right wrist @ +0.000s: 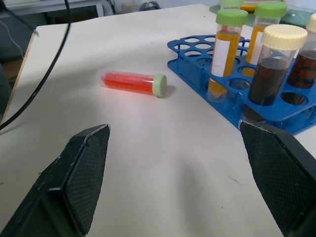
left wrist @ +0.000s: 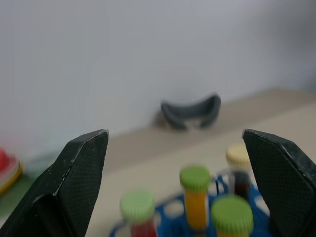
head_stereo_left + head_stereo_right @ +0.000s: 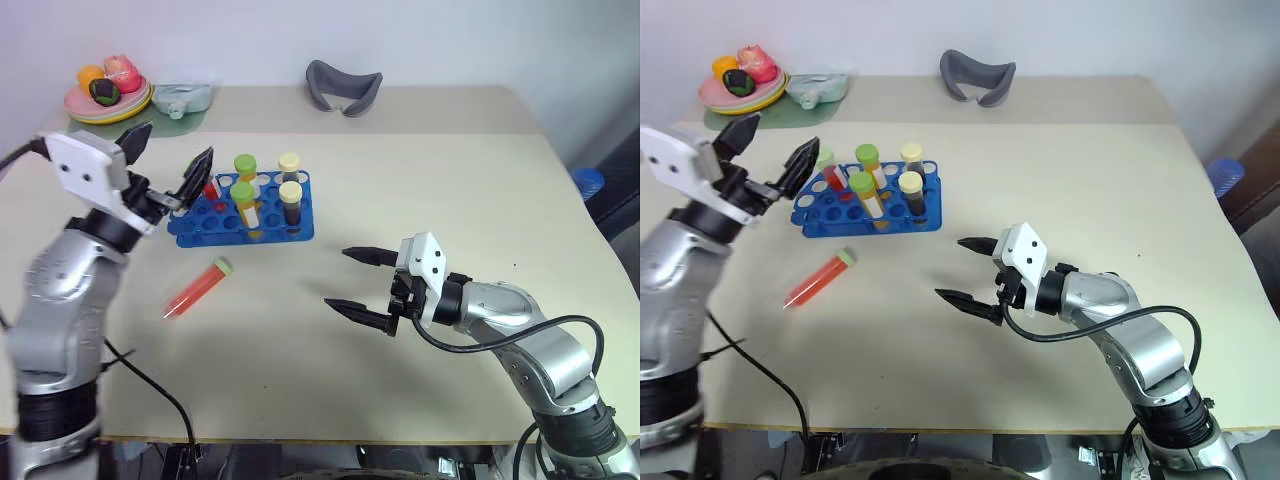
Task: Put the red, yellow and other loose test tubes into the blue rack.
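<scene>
Blue plastic marks the rack (image 3: pixel 243 212), which I see standing on the beige table (image 3: pixel 420 190), left of the table's centre. It holds five upright tubes: two with green caps and yellow liquid (image 3: pixel 245 205), two with cream caps and dark liquid (image 3: pixel 291 203), and one with a pale green cap and red liquid (image 3: pixel 829 172) at the rack's left end. Several holes are vacant.

One loose tube — red liquid, pale green cap (image 3: pixel 196 287) — lies on its side on the table, in front of the rack and apart from it, cap end pointing toward the rack.

My left gripper (image 3: pixel 172 163) hangs above the rack's left end with its two black fingers spread wide; nothing is between them. In the left wrist view the fingers (image 2: pixel 74 182) frame the capped tubes below.

My right gripper (image 3: pixel 350 279) sits over bare table, to the right of the loose red tube and well apart from it. Its jaws are likewise spread, holding nothing, and they point toward the robot's left — the right wrist view looks between them at the red tube and the rack.

At the far edge I note a plate of toy food (image 3: pixel 107 95), a pale green dish (image 3: pixel 182 98) beside it, and a grey curved object (image 3: pixel 343 87).
</scene>
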You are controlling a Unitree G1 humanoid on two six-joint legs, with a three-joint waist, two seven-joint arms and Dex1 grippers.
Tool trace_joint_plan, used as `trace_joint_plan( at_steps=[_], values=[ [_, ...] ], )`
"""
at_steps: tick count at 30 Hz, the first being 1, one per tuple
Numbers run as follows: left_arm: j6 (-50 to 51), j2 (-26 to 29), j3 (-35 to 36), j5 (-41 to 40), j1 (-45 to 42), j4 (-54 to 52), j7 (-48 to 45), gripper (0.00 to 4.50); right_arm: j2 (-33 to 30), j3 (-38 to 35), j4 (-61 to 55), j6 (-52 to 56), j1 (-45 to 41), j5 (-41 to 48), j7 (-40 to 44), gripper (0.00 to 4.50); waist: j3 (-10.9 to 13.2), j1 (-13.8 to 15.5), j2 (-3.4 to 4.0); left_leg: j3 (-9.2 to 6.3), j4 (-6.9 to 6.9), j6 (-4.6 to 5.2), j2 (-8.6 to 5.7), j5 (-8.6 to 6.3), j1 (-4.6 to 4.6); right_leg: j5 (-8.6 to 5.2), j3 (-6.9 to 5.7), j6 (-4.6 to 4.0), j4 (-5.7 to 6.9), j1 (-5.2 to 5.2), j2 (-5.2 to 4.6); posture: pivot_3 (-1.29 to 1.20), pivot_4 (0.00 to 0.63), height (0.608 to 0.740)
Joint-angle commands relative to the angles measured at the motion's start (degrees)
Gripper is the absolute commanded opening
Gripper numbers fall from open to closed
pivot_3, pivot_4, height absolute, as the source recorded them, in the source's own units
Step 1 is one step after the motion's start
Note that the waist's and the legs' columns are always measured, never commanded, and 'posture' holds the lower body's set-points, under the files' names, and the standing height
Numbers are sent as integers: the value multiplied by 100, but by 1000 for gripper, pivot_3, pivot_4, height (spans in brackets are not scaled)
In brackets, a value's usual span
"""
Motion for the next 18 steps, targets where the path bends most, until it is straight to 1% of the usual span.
trace_joint_plan(
  at_steps=[1, 2, 4, 5, 6, 9, 11, 13, 15, 18],
  values=[
    [1590, 817, 314, -846, 224, -361, -36, 4439, 32, -6, -88, -115, -68, 55, 71, 4281, 2, -28, -2, -2, 0, 0, 0, 0, 0, 0, -1, 0, 0, 0, 1, 0, 150, 740],
    [1950, 1162, 199, -801, 333, -432, -85, 4439, 38, 5, -74, -120, -81, 55, 88, 4281, 3, -35, -2, -2, -1, 0, 0, 0, 0, 0, 0, 0, 0, 0, 1, 0, 150, 740],
    [2567, 1665, -81, -839, 410, -594, -108, 4439, 49, 29, -55, -127, -100, 54, 115, 4281, 5, -50, -3, -3, -2, 0, 1, 0, 0, -1, -1, -1, 3, -2, 4, 0, 150, 740],
    [2789, 1811, -191, -867, 393, -663, -87, 4439, 53, 35, -50, -128, -104, 52, 125, 4281, 6, -50, -1, -2, -2, 0, 1, 0, 1, -1, 1, -1, 4, -4, 3, 0, 150, 740],
    [3189, 1971, -382, -981, 269, -655, -54, 4439, 61, 43, -37, -123, -125, 51, 132, 4281, 6, -49, -1, -1, -3, 0, 1, 0, 1, -1, 1, -1, 3, -4, 3, 0, 150, 740],
    [4538, 2404, -1309, -1237, -505, -577, -130, 4439, 78, 64, -11, -103, -158, 58, 144, 4281, 6, -36, -5, -2, -2, 0, 1, 0, 1, -1, 0, -2, 3, -3, 4, 0, 150, 740],
    [5370, 2309, -1882, -1146, -1200, -281, -32, 4439, 86, 84, -5, -96, -175, 57, 141, 4281, 7, -45, -6, -2, -1, 0, 0, 0, -1, -1, 0, -2, 2, -3, 4, 0, 150, 740],
    [5662, 2288, -2528, -772, -1750, -15, 77, 4439, 91, 103, -4, -91, -183, 53, 135, 4281, 7, -47, -7, -1, -2, 0, -1, 0, -1, -1, 0, -1, 2, -4, 4, 0, 150, 740],
    [5714, 2235, -2951, -491, -2067, 278, 74, 4439, 93, 113, -14, -83, -186, 53, 122, 4281, 8, -73, -5, -1, -4, 0, -1, 0, -1, -1, 3, -2, 2, -9, 7, 0, 150, 740],
    [5487, 2307, -3676, -51, -2362, 591, -105, 4439, 87, 108, -46, -63, -171, 60, 99, 4281, 8, -69, -5, 0, -8, 0, 0, 0, -2, -1, 4, -2, 3, -15, 8, 0, 150, 740]
  ],
)
